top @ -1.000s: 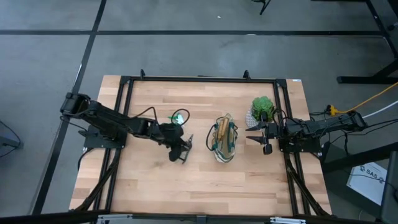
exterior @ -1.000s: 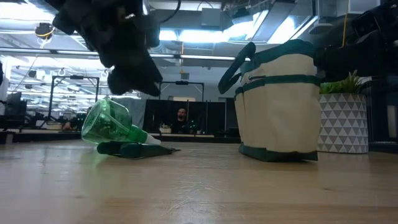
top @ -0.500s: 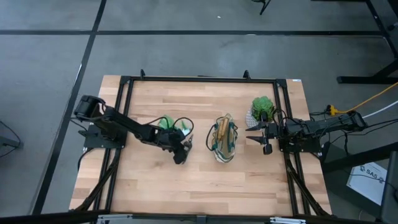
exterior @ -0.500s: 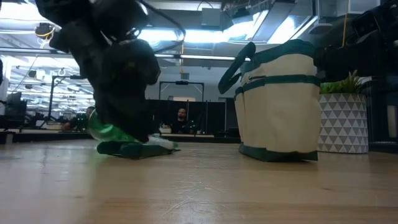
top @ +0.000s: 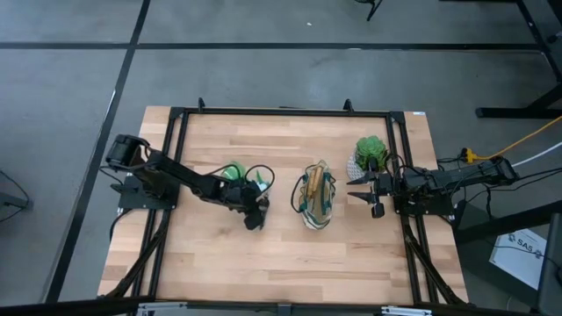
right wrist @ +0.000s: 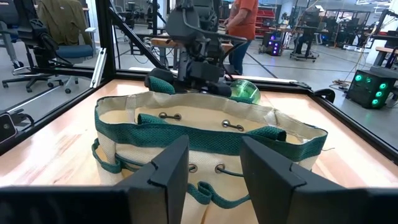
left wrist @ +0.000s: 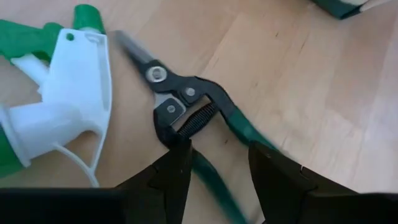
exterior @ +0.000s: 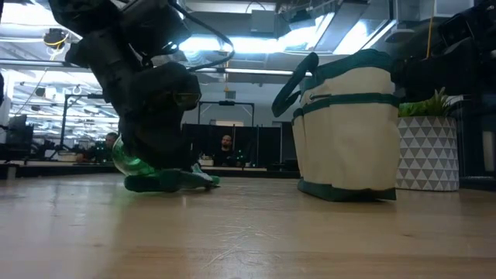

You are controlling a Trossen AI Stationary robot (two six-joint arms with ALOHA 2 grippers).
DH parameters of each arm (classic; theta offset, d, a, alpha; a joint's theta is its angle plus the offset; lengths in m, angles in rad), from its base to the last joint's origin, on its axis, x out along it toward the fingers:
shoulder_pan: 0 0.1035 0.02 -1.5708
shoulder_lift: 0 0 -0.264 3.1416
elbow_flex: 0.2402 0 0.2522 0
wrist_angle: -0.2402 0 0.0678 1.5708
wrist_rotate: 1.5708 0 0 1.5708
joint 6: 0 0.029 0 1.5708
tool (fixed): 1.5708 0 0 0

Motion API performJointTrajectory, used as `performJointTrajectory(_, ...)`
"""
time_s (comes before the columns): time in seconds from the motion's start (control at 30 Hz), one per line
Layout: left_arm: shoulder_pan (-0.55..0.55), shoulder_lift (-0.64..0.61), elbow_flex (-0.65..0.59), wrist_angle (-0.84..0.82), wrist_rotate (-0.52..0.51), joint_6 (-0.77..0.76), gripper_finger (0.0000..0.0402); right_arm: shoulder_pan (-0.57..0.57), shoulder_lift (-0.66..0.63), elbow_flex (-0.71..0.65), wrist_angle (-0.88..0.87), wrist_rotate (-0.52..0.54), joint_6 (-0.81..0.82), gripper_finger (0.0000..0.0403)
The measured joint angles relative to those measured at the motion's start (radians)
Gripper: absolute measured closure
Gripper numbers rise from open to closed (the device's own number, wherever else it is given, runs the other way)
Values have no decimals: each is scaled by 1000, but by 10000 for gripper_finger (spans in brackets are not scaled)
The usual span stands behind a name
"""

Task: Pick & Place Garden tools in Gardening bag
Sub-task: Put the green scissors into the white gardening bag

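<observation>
Green translucent plastic of the spray bottle [exterior: 132,164] is mostly hidden from you behind the left gripper [left wrist: 214,165], whose fingers straddle one dark green handle of the pruning shears [left wrist: 186,109], lying flat left of the beige fabric bag [top: 316,197], blades away from the wrist. At far right, your right gripper [right wrist: 211,165] hovers parted beside the bag.

Tabletop [top: 290,254]: pale wood planks, smooth, faint sheen in the low view. Gardening bag [right wrist: 205,146]: beige woven cloth, matt, dark green webbing trim, small metal eyelets. Pruning shears [left wrist: 186,106]: dull grey metal blade, black pivot plates, coiled spring, glossy green handles. Spray bottle [left wrist: 59,93]: translucent green plastic body, smooth white plastic trigger head. Plant pot [exterior: 428,153]: matt white with grey triangle pattern.
</observation>
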Motion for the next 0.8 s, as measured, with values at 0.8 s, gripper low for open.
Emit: performJointTrajectory(0.8,-16,-80,-6,-83,52,-170,245,0,0,0,0,0,0,256)
